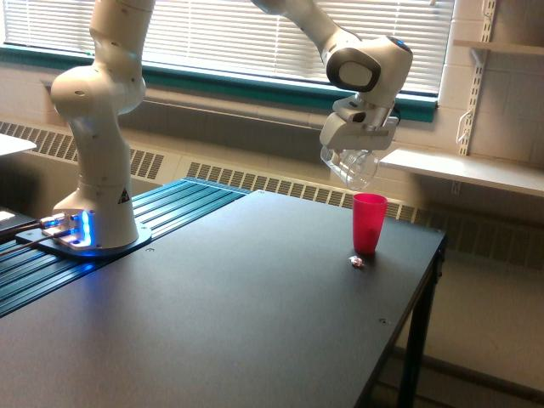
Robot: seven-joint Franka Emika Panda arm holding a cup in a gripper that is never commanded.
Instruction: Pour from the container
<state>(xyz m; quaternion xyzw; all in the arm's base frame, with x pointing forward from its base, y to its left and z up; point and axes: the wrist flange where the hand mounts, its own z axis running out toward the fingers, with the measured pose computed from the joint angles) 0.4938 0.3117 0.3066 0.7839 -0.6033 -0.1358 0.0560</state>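
Note:
The container (351,167), a clear rounded jar, hangs tilted in the air just above and to the exterior view's left of the pink cup (368,223). My gripper (355,151) is shut on the container's upper part, and its fingers are mostly hidden behind the white hand. The pink cup stands upright on the black table (229,306) near its far right edge. A small pale object (358,262) lies on the table at the cup's base, on its near left side.
The arm's white base (95,217) stands at the exterior view's left on a blue-lit mount beside blue slatted rails (161,212). A window with blinds and a radiator run along the back wall. The table's right edge (425,289) drops off close to the cup.

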